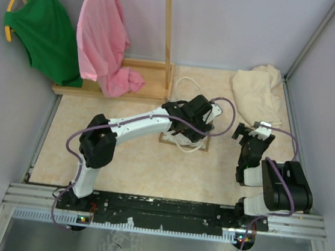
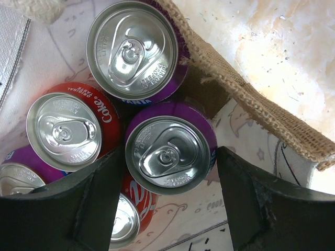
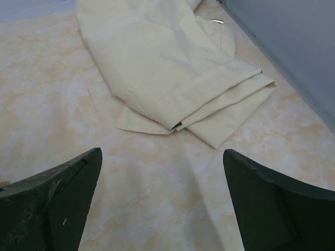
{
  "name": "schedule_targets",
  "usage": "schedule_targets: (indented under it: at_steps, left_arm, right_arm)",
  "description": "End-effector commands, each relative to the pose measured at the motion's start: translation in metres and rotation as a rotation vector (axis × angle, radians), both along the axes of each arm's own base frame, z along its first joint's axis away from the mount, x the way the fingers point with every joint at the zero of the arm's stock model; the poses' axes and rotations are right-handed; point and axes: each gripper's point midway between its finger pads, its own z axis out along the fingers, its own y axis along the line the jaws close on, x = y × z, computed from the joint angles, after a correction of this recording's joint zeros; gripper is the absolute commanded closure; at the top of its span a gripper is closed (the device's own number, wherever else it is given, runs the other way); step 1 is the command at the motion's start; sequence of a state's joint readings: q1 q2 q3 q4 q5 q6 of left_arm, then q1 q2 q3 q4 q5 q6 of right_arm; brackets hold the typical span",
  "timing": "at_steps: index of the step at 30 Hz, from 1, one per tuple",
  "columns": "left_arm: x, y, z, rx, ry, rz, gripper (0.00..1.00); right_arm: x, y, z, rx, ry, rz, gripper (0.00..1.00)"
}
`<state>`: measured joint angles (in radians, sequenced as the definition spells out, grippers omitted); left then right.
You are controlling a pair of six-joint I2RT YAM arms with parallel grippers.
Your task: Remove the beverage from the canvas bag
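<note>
While the left gripper (image 2: 170,206) is hanging open astride a purple can (image 2: 170,154) inside the canvas bag (image 1: 184,141) mid-table, nothing is lifting yet, and the right gripper (image 3: 162,204) is idling open near the right edge.

The beige canvas bag (image 2: 272,112) stands open mid-table, holding upright purple cans (image 2: 170,154) and red Coke cans (image 2: 65,130).

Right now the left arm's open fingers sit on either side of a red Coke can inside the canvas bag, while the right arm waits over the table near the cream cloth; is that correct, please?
Not quite: the can between the left gripper fingers is the purple can, not a red one, as the left wrist view shows. The red Coke can stands beside it in the canvas bag. Otherwise correct: the right gripper hangs open over the table near the cream cloth.
</note>
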<state>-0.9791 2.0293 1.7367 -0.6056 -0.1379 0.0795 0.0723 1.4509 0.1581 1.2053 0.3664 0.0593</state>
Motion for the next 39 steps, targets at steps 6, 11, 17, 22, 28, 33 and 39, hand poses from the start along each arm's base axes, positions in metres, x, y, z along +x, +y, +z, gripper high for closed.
schedule_targets:
  at_steps: [6,11,17,22,28,33,39]
  left_arm:
    - [0.008,-0.003,-0.016,0.036,-0.020,0.002,0.25]
    - [0.015,-0.006,-0.019,0.045,-0.040,0.001,0.26]
    - [0.018,-0.008,-0.027,0.036,-0.026,-0.006,0.28]
    - [0.018,-0.006,-0.036,0.048,-0.009,-0.004,0.31]
    - [0.014,0.000,-0.051,0.082,0.043,0.006,0.32]
    - [0.012,0.003,-0.054,0.103,0.058,0.013,0.20]
    - [0.014,0.002,-0.046,0.083,0.036,0.013,0.05]
  right_arm:
    - [0.005,0.000,0.015,-0.007,-0.052,-0.011,0.01]
    - [0.005,0.000,0.015,-0.007,-0.052,-0.010,0.01]
    - [0.005,0.000,0.014,-0.007,-0.051,-0.010,0.01]
    - [0.005,0.000,0.014,-0.008,-0.051,-0.010,0.01]
    - [0.005,0.000,0.015,-0.007,-0.053,-0.011,0.01]
    - [0.005,0.000,0.015,-0.008,-0.052,-0.009,0.01]
    - [0.005,0.000,0.014,-0.007,-0.051,-0.011,0.01]
